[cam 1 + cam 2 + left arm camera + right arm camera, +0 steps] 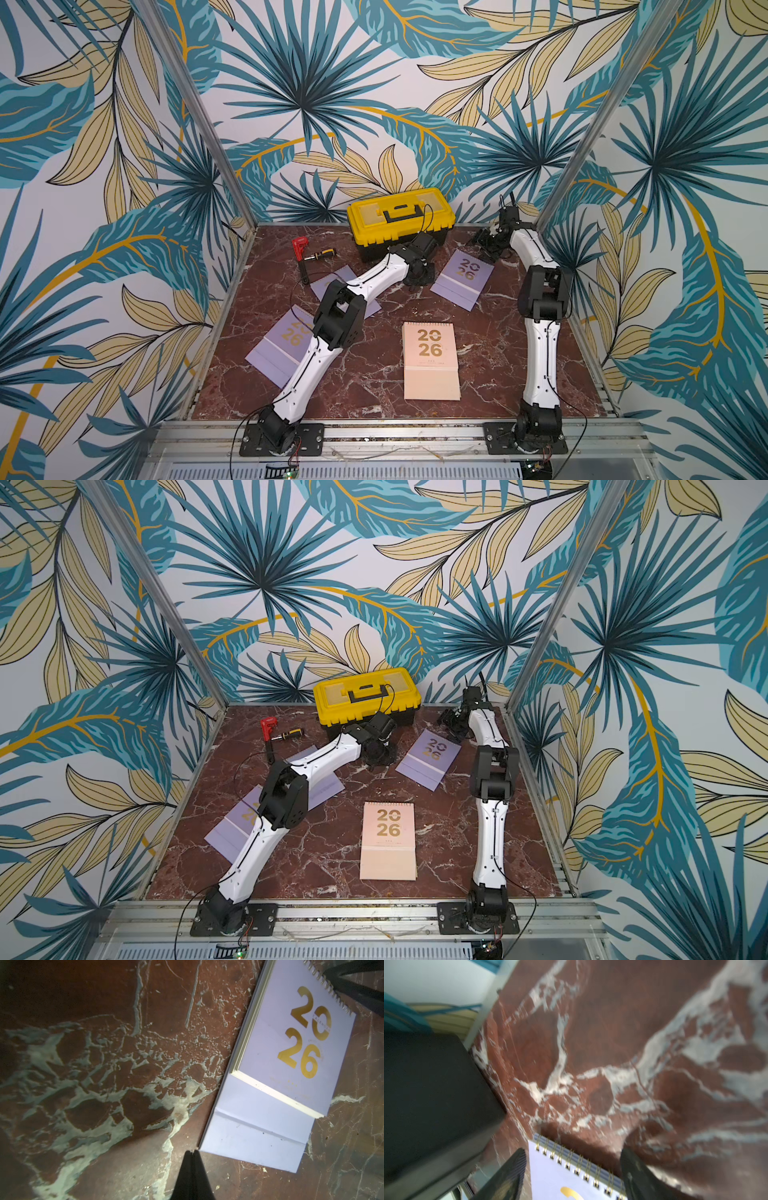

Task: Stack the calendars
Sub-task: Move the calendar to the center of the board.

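flanking lavender calendar (566,1180) spiral, right pincer (574,1152) spread, plain only at wrist

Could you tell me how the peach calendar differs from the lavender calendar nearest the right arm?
The peach calendar lies square to the table's front; the lavender calendar sits turned. The right gripper, jaws open, is at the lavender calendar's spiral edge; the peach calendar lies alone. Both lie flat, showing gold 2026.
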`<state>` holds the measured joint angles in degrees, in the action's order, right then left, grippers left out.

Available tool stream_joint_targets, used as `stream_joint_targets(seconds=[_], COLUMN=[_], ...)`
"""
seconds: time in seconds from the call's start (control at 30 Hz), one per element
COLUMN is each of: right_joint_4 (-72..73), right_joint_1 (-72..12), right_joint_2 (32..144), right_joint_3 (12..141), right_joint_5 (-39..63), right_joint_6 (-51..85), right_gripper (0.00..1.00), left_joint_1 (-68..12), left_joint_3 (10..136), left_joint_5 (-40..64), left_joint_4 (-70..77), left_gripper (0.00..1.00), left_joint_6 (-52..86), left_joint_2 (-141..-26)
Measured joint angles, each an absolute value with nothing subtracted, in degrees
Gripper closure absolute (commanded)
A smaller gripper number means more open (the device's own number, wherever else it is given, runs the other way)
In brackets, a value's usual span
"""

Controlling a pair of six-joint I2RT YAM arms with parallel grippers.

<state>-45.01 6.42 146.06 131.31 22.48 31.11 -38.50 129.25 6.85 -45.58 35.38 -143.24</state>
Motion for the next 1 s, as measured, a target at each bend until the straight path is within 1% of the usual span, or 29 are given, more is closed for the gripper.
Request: stream_joint_targets(seconds=[0.27,0.53,0.67,0.77,1.0], right_joint_4=[-49.1,-45.6,-43.8,-42.7,-40.1], right_joint_1=[5.3,3.6,3.7,3.7,3.6], right_joint_2=[142.1,133.2,129.4,126.5,114.9], right_joint_3=[125.2,109.7,103.7,100.2,93.1], right_joint_5=[22.6,22.7,22.3,22.0,19.7], right_joint_6=[27.8,27.0,27.6,28.5,30.9], right_gripper=[0.26,0.26,0.26,0.26,0.26], left_joint_1=[-38.5,-38.5,-38.5,-38.4,-38.3], left_joint_3=[128.7,128.6,128.6,129.0,135.7], left_joint_5=[7.2,7.2,6.2,5.0,4.1], left_joint_4=[-45.2,-44.8,-44.6,-44.7,-44.3], left_gripper=[0.93,0.92,0.93,0.95,0.96], left_joint_6=[35.4,34.7,33.3,32.2,30.3], left_joint_2=[-143.2,-142.8,-142.3,-142.4,-144.8])
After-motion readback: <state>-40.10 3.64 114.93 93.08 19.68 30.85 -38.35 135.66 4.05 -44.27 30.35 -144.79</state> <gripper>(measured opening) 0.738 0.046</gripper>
